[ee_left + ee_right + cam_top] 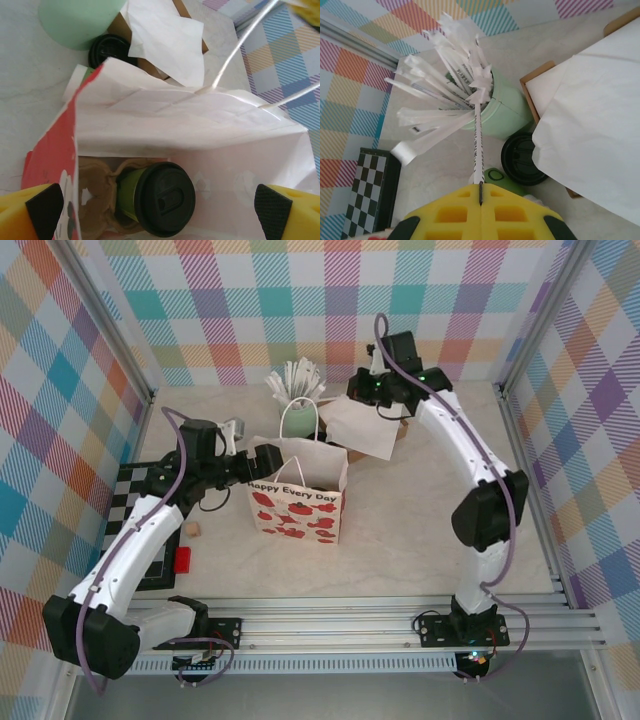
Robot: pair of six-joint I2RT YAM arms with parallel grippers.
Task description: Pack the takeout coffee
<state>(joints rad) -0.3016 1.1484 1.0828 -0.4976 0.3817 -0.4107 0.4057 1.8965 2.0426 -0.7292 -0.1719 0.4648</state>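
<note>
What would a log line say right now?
left gripper: open, at bag mouth | coffee: in bag | right gripper: shut on stick at pale cup

takeout coffee (159,204) in cup carrier (95,202), inside bag (190,120)

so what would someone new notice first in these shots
The white paper bag with red prints stands mid-table, and inside it a black-lidded dark green cup sits in a cardboard tray. Beyond the bag, the right gripper is shut on a white-wrapped stick at the pale green cup.
</note>
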